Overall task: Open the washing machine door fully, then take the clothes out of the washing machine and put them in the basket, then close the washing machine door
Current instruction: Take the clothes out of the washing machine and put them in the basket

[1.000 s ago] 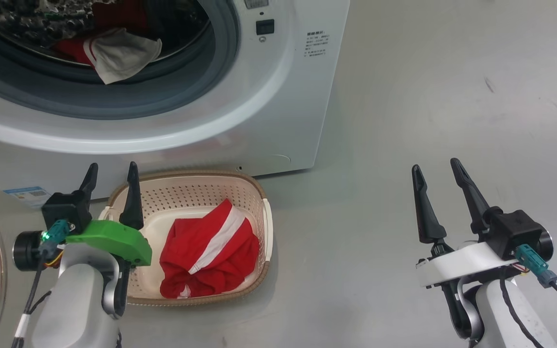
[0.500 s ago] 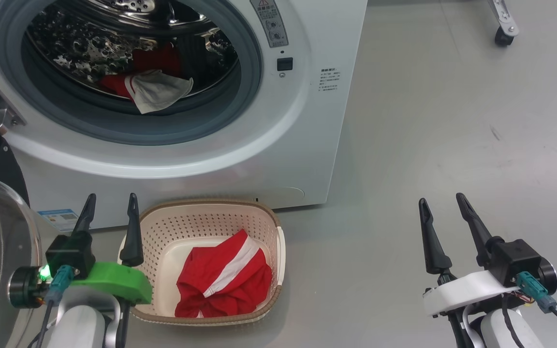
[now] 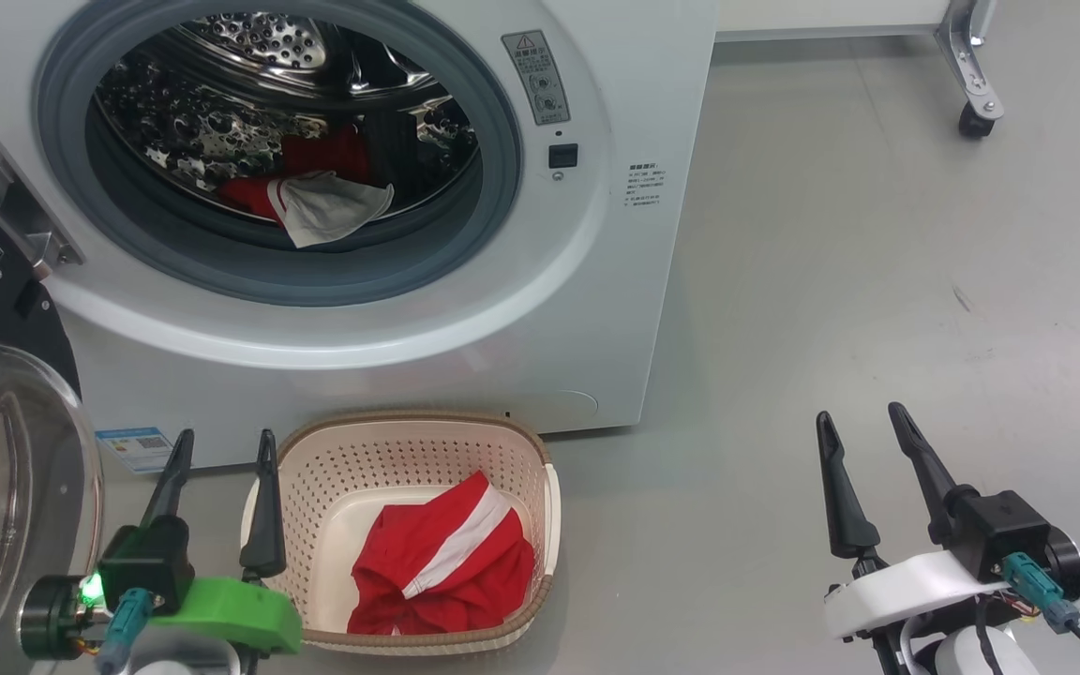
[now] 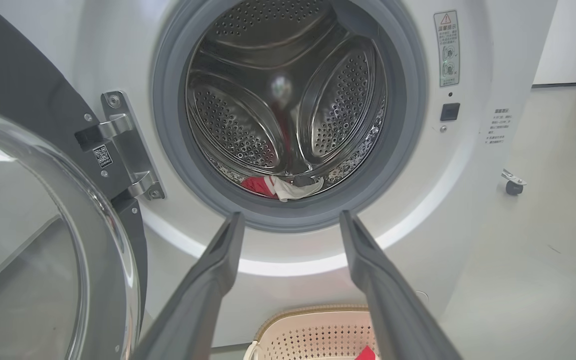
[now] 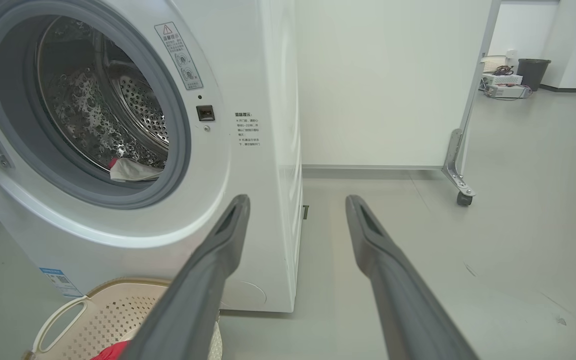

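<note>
Left gripper [image 3: 226, 441], spread wide and empty, is hovering just beside the basket [image 3: 409, 418]; right gripper [image 3: 860, 414], equally wide, well apart; clothes [image 3: 329, 204] are lying in the washing machine [image 3: 587, 300] beyond.

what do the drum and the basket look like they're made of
Drum: likely polished steel, mirror-bright and perforated. Basket: looks like matte cream plastic with moulded holes; its brown rim looks woven, possibly imitation.

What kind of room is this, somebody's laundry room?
Probably a lab or test hall, not a home: the big white front-loading washing machine stands on bare grey floor, beside a white partition on castors.
</note>
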{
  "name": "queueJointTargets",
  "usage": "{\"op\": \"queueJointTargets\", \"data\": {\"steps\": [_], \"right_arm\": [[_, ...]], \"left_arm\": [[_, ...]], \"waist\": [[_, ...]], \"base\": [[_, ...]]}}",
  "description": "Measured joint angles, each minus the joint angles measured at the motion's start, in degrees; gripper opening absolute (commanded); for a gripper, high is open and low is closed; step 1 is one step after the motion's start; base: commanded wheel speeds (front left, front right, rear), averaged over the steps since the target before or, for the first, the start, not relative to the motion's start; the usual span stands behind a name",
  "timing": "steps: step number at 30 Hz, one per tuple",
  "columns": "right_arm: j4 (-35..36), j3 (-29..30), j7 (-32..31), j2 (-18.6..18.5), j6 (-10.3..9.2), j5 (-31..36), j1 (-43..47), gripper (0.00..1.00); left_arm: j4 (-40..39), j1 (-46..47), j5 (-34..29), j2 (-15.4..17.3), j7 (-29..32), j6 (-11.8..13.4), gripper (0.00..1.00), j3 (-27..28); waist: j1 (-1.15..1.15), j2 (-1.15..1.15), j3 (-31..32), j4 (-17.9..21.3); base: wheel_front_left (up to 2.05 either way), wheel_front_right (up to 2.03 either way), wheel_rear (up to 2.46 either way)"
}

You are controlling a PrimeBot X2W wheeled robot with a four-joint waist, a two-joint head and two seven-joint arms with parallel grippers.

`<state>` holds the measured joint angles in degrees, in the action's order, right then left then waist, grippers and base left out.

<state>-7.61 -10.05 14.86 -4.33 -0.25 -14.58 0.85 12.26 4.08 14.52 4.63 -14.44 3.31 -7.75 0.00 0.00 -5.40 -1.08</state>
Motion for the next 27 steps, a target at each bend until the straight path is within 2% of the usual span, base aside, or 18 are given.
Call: {"op": "queueJointTargets", "data": {"steps": [2,27], "right_arm": [[0.30,0.02,-0.01,-0.01,-0.43,0.00,0.41,1.00],[2.10,-0.04,-1.02,-0.53,-0.49,0.00,2.01,1.00]], "left_arm": [[-0.96,-1.13,-0.02,0.01,0.00,0.22,1.00,-0.12],[-8.96,-6.91,-1.51,0.27,0.93,1.71,1.00,-0.29]], "waist": [[0.00,0.00,0.19,0.03],[0.00,0.00,0.79,-0.12]], "base": [[0.00,0.00,0.00],[0.00,0.00,0.00]]}}
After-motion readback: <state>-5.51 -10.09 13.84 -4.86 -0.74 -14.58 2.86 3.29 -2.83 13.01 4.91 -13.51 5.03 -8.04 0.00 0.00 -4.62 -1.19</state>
